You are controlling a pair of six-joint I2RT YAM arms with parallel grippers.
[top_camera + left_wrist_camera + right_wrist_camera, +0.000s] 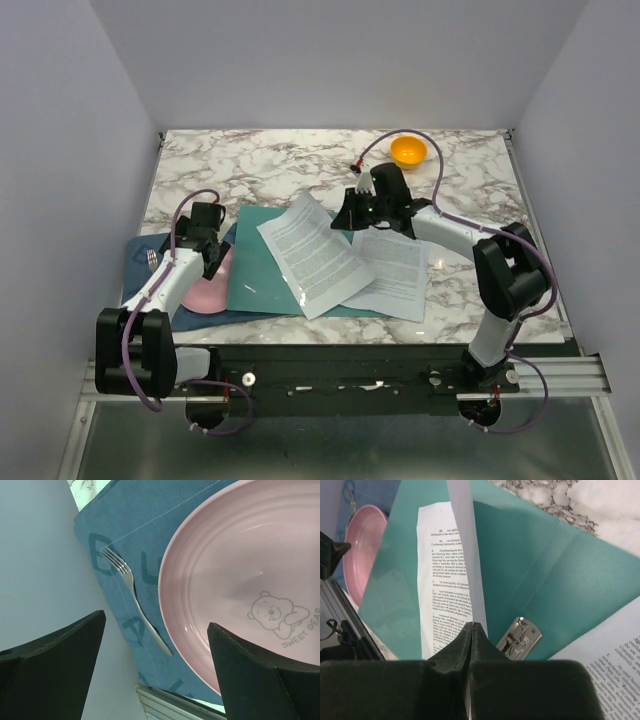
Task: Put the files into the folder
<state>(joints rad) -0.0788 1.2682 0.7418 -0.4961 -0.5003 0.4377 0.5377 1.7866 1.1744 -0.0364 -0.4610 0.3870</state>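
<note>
Top external view, far left: the left arm hangs over a blue placemat at the counter's left edge, and the left jaws stand wide apart with nothing between them. The left wrist view shows a fork lying on the placemat just beside a pink plate. The plate's right side touches the open teal folder, which lies flat near the counter's middle. A metal clip sits by the folder's spine. The files are two printed sheets. The left sheet lies tilted across the folder. The right sheet overlaps the folder's right edge, and its other half rests on the counter. The right jaws are pinched together on the left sheet's right edge, and in the right wrist view its edge rises thin and white from between them. An orange bowl stands well apart at the far right.
</note>
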